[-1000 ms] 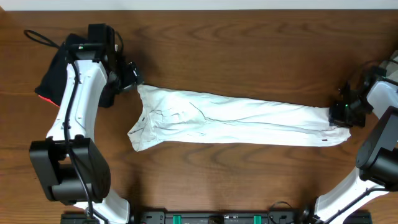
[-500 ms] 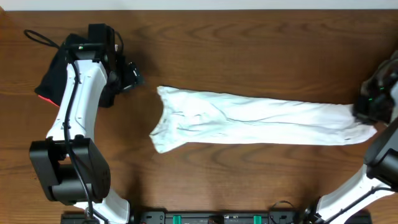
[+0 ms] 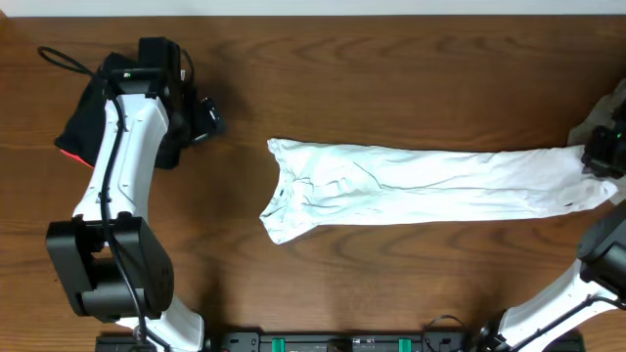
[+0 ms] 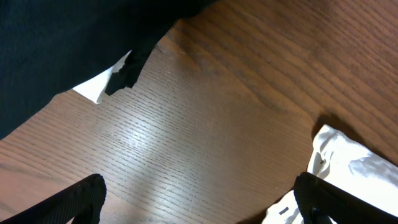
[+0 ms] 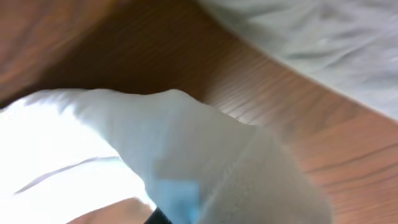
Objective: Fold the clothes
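Our right gripper (image 3: 601,154), half cut off, tight on the bunched white T-shirt (image 3: 421,188); left gripper (image 3: 209,117) agape, empty.

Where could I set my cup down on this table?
Bare table lies beyond the white T-shirt, along its near side, and between its left end and the open left pincer. Crowded: far left, black garment; right edge, where the right pincer grips the shirt.

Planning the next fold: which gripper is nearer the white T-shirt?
Right. The right gripper grips the white T-shirt at its right end; the left gripper hangs open near the black garment, apart from the shirt's left end.
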Available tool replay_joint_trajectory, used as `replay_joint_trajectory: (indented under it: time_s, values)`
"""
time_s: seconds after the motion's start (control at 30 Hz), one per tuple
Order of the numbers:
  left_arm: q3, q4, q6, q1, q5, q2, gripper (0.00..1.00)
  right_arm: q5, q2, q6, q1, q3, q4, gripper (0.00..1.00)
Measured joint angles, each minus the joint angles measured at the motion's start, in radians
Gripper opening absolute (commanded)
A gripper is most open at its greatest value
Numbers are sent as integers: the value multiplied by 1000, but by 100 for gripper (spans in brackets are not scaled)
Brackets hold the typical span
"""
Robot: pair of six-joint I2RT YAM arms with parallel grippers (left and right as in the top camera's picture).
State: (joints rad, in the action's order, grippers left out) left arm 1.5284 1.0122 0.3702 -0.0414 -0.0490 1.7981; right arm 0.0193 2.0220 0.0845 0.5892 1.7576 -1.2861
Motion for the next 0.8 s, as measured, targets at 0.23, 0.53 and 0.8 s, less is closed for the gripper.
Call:
replay_joint_trajectory:
  time_s: [0.23, 0.53, 0.8]
  values:
    - [0, 0, 0, 0, 0, 0, 98, 74, 0, -16, -100, 32, -142, 1]
    - [0, 0, 0, 0, 0, 0, 98, 165, 0, -26, -316, 34, -237, 1]
    - [0, 0, 0, 0, 0, 0, 98, 187, 0, -35, -527, 34, -256, 1]
